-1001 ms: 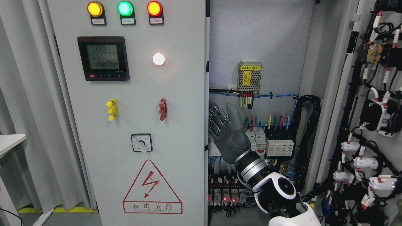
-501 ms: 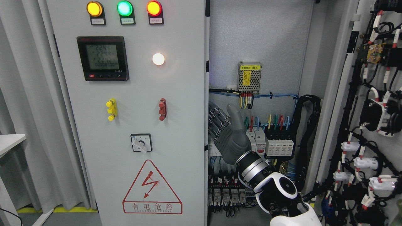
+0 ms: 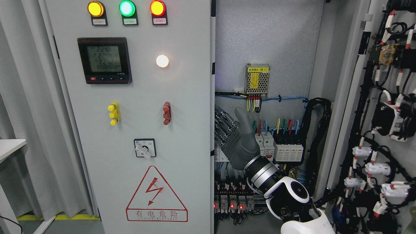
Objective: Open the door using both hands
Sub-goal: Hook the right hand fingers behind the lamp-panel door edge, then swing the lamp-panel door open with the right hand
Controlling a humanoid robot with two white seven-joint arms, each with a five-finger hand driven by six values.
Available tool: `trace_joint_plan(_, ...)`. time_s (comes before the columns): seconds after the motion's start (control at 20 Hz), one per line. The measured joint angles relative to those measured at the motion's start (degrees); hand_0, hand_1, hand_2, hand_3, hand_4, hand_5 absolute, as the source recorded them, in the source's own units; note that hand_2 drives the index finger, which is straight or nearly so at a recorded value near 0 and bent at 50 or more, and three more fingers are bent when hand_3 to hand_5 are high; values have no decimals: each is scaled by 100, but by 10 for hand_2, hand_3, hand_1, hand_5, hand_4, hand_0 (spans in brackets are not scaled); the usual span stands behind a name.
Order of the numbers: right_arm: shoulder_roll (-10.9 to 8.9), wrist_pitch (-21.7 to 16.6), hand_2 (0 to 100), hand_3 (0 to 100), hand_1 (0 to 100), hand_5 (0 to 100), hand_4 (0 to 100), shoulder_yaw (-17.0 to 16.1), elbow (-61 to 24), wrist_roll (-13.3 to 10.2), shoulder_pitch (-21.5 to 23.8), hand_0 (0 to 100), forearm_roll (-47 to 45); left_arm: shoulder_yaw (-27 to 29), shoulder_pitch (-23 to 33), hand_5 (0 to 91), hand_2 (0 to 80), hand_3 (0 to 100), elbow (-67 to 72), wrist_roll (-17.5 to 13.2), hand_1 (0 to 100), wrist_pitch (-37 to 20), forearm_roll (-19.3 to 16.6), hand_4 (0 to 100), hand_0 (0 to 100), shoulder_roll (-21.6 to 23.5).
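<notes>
- Since the frame a second ago the left door (image 3: 130, 130) has shifted slightly leftward in view, and the right hand (image 3: 239, 143) stays at about the same height against its edge.
- The hand is dark grey and jointed; its fingers (image 3: 222, 125) are stretched out and curl behind the door's right edge, with the smooth thumb (image 3: 244, 121) raised upright. They hold nothing.
- Its arm (image 3: 286, 198), ringed metal at the wrist and glossy white plastic below, comes in from the lower right.
- The door is a flat, matt grey metal panel bearing three round lamps (image 3: 126, 8), a square black meter (image 3: 104, 60) and a red triangular warning sign (image 3: 157, 194).
- The right door (image 3: 349, 97) stands swung open, wiring on its inner side.
- Inside: a perforated metal box (image 3: 258, 79) and rows of white breakers (image 3: 287, 151).
</notes>
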Motion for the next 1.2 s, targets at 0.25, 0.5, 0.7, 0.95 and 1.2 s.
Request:
trace_joint_plan(0.25, 1, 19, 0, 0, 0, 0, 0, -12, -4, 5, -6, 219, -7, 0, 1, 0, 27, 27, 0, 0, 0, 0, 0, 37, 296, 0)
trace_joint_plan(0.5, 2, 20, 0, 0, 0, 0, 0, -19, -13, 10, -3, 218, -7, 0, 5, 0, 28, 27, 0, 0, 0, 0, 0, 37, 296, 0)
trace_joint_plan(0.7, 3, 4, 0, 0, 0, 0, 0, -23, -20, 10, 5, 219, -8, 0, 7, 0, 28, 27, 0, 0, 0, 0, 1, 37, 296, 0)
trace_joint_plan(0.95, 3, -42, 0, 0, 0, 0, 0, -41, -22, 235, 8, 218, -9, 1, 8, 0, 28, 27, 0, 0, 0, 0, 0, 37, 296, 0)
trace_joint_plan(1.2, 3, -46, 0, 0, 0, 0, 0, -58, -20, 302, 7, 218, -14, 1, 4, 0, 27, 28, 0, -1, 0, 0, 0, 37, 296, 0)
